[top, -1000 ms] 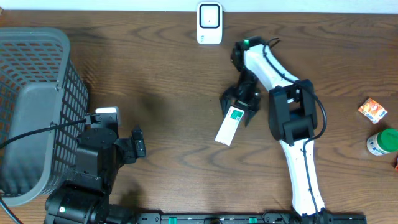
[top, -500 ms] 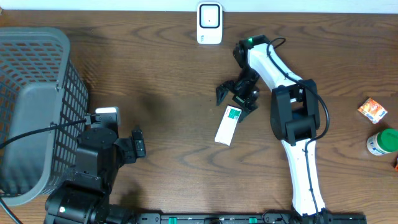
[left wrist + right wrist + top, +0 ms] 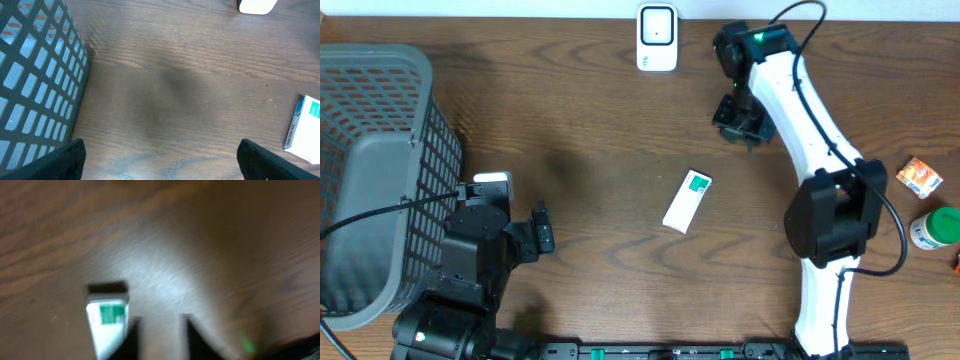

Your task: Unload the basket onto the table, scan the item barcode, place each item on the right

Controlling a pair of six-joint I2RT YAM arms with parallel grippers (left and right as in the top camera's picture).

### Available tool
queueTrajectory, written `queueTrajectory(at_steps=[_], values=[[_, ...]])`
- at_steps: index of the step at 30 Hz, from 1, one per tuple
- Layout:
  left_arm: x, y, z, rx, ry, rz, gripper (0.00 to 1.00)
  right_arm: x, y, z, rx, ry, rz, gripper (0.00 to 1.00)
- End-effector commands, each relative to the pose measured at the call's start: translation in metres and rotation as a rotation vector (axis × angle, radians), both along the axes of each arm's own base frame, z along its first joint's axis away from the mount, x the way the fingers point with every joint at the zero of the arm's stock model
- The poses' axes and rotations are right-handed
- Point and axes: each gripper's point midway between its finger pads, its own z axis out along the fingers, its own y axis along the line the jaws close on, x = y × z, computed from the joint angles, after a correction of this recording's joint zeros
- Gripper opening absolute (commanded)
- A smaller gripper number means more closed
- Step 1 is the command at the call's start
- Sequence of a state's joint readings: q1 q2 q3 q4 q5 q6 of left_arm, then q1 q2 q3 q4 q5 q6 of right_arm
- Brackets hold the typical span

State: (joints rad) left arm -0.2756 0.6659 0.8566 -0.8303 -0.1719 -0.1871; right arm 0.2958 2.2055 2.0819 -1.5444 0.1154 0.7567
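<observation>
Dark brown wood-grain table [image 3: 580, 130], seen from above and from both wrists.

Nearest, at the left front: left arm [image 3: 470, 260], black, high over the table. Left gripper [image 3: 160, 162] has its fingers spread wide. In the wrist view the tips sit at the two bottom corners with only bare wood between them. Holds nothing.

Just beside it on the left: grey plastic mesh basket [image 3: 380, 150], upright. Its lattice wall fills the left edge of the left wrist view.

Mid table: the item, a small white box [image 3: 686, 200] with a green patch at its far end. It lies flat and at a slant, alone on the wood, well apart from both grippers. It shows at the right edge of the left wrist view and at the lower left of the right wrist view.

Right edge, mid depth: green-lidded jar [image 3: 935, 227], then an orange packet [image 3: 918, 177] just beyond it.

Farther back: white right arm [image 3: 810, 110], stretched toward the far side. Right gripper [image 3: 740, 120] hangs beyond the box and is not touching it. Its wrist view is heavily blurred. The fingers [image 3: 132, 340] look drawn close, with a narrow gap and nothing in it. Cannot tell whether they meet.

Farthest: white scanner [image 3: 657, 38] at the table's back edge, left of the right gripper.
</observation>
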Motion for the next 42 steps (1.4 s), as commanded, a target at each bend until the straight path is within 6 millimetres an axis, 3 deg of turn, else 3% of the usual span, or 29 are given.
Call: queueTrajectory(at_steps=[1, 6, 7, 10, 18, 27, 33, 42], values=[[0.001, 0.003, 0.003, 0.004, -0.009, 0.018, 0.96, 0.011, -0.019, -0.023, -0.118, 0.004, 0.075, 0.01], [0.001, 0.003, 0.003, 0.004, -0.009, 0.018, 0.96, 0.026, -0.010, -0.061, -0.076, -0.020, 0.201, 0.01], [0.001, 0.003, 0.003, 0.004, -0.009, 0.018, 0.96, 0.026, -0.002, -0.075, -0.029, -0.016, 0.267, 0.01], [0.001, 0.003, 0.003, 0.004, -0.009, 0.018, 0.96, 0.025, 0.013, -0.094, 0.063, -0.014, 0.378, 0.01], [0.001, 0.003, 0.003, 0.004, -0.009, 0.018, 0.96, 0.002, 0.030, -0.128, 0.180, 0.031, 0.437, 0.01], [0.001, 0.003, 0.003, 0.004, -0.009, 0.018, 0.96, -0.035, 0.072, -0.131, 0.362, 0.126, 0.525, 0.01], [0.001, 0.003, 0.003, 0.004, -0.009, 0.018, 0.96, -0.065, 0.075, -0.126, 0.327, 0.241, 0.462, 0.02], [0.001, 0.003, 0.003, 0.004, -0.009, 0.018, 0.96, -0.111, 0.050, -0.111, 0.136, 0.435, 0.279, 0.02]])
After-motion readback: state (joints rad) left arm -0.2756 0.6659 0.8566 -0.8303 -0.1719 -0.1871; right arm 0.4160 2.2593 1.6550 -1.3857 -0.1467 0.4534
